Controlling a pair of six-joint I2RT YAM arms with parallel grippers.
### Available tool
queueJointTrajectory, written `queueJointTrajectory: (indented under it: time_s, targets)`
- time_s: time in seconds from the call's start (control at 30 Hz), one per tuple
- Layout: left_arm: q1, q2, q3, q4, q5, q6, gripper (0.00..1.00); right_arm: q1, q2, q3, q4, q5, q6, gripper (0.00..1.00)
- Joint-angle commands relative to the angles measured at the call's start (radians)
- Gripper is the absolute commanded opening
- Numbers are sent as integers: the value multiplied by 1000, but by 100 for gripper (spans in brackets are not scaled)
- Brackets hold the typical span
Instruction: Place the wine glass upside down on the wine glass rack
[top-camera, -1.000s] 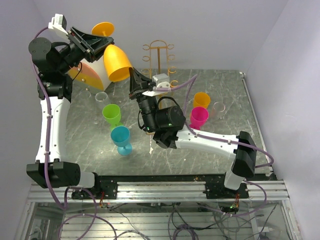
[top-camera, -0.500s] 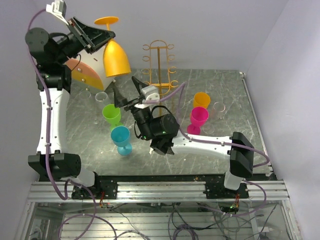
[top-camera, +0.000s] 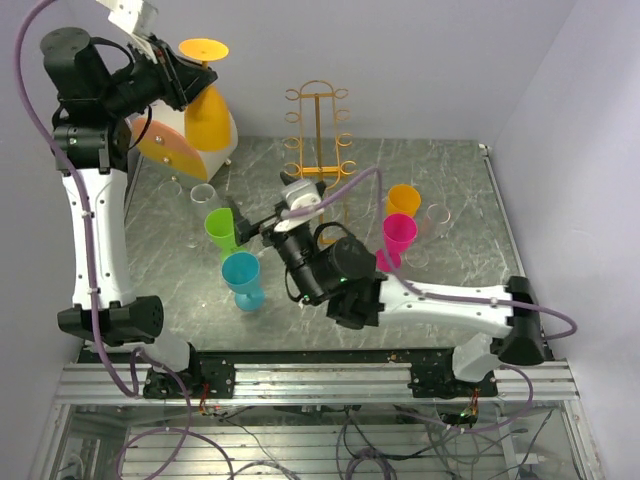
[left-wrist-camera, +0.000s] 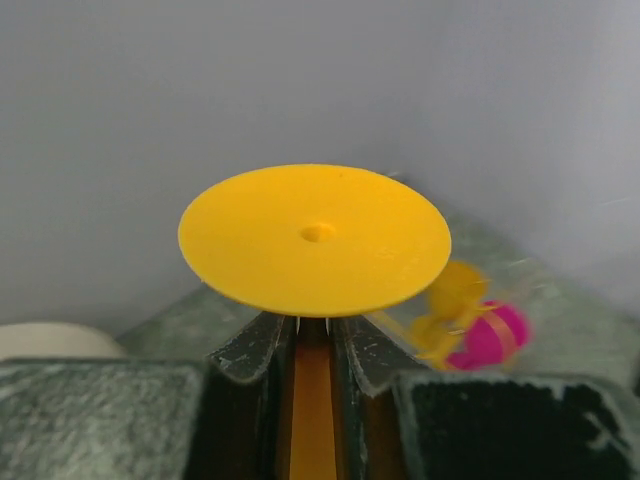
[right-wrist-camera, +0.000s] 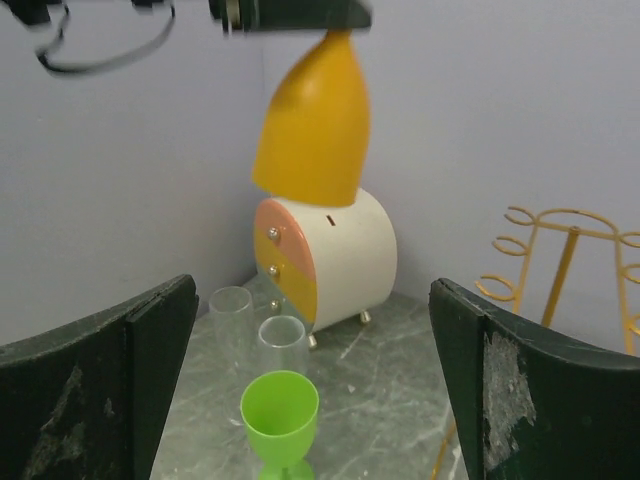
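my left pincer (top-camera: 188, 78) is clenched on the stem of the orange-yellow wine glass (top-camera: 208, 115), high up at the back left, near the wall. the glass hangs upside down: its flat round foot is on top and its bowl opens downward. in the left wrist view the two dark fingers (left-wrist-camera: 250, 350) press the stem from either side, just under the foot.

the wine glass rack (top-camera: 317, 130) stands on the desk (top-camera: 450, 200) at the back centre, upright, with small wire loops on both sides of its frame. the glass is well apart from it, off to its left, and none of the loops carries anything.

in the right wrist view the bowl's rim sits just over a round white box (right-wrist-camera: 345, 255) with an orange and pink front. i think there is a gap between them, but from this angle i cannot tell for sure.

my right pincer (top-camera: 255, 225) is released, jaws spread wide, high over the middle of the desk and pointing at the back left corner. a green glass (top-camera: 222, 228) stands upright just in front of it, and two clear tumblers (right-wrist-camera: 255, 330) stand between that and the box. a blue glass (top-camera: 242, 275) stands near the green one, towards me. a pink glass (top-camera: 397, 235) and an orange cup (top-camera: 404, 198) stand on the right half of the desk
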Motion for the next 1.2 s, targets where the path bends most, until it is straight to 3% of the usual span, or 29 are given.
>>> queueJointTrajectory:
  time_s: [0.0, 0.13, 0.2, 0.3, 0.67, 0.83, 0.97, 1.07, 1.17]
  targets:
    - [-6, 33, -73, -77, -186, 431, 7, 1, -107, 149, -485, 115, 169, 100]
    - [-46, 54, -162, 66, -226, 525, 7, -56, -138, 287, -806, 194, 323, 100]
    - [-86, 108, -123, 59, -284, 583, 7, -178, -175, 347, -1000, 123, 491, 100]
    - [-98, 198, -78, 78, -211, 631, 7, -414, -222, 410, -1225, 2, 698, 99]
    - [-106, 425, 23, 202, -11, 580, 7, -471, -445, 226, -1370, 115, 826, 99]
    - [-109, 479, -7, 410, 124, 459, 7, -472, -574, 99, -1492, 153, 965, 99]
    - [-110, 565, 71, 527, 234, 302, 7, -472, -685, 13, -1509, 161, 1034, 99]
    - [-110, 617, 63, 750, 304, 93, 7, -471, -730, -2, -1530, 163, 1056, 99]
    - [-113, 721, 165, 804, 351, -68, 7, -472, -744, 15, -1566, 164, 1076, 98]
